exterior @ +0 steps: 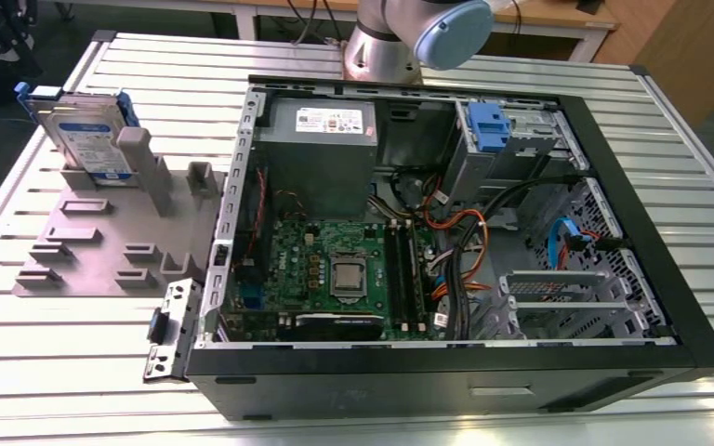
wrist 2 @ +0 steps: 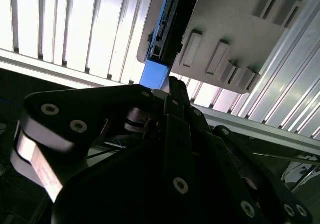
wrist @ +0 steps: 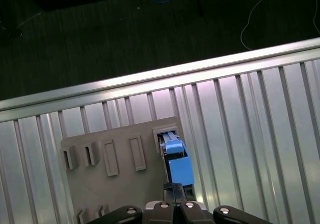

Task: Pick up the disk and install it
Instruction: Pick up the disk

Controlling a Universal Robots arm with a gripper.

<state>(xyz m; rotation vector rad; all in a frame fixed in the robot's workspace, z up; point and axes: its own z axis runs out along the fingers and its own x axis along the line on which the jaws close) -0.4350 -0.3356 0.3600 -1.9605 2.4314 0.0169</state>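
The disk (exterior: 86, 132) stands upright on edge in a slot of the grey holder (exterior: 97, 251), at the exterior view's left, beside the open computer case. Its white-and-blue label faces forward, with blue rails along its edges. Both wrist views look down along my gripper onto the disk's blue rail (wrist: 178, 166) (wrist 2: 155, 74). My gripper (wrist: 173, 186) (wrist 2: 171, 83) hangs over that end of the disk with its fingers closed together and nothing between them. It is apart from the disk. The holder (wrist: 115, 184) (wrist 2: 230, 24) has several other slots.
The open computer case (exterior: 654, 269) lies on the slatted metal table (exterior: 370, 418), with a grey power supply (exterior: 320, 125), a green board (exterior: 332, 269), loose cables and a blue-fronted drive bay (exterior: 487, 125). The arm's base (exterior: 389, 46) stands behind it. The table edge (wrist: 150, 77) runs close to the holder.
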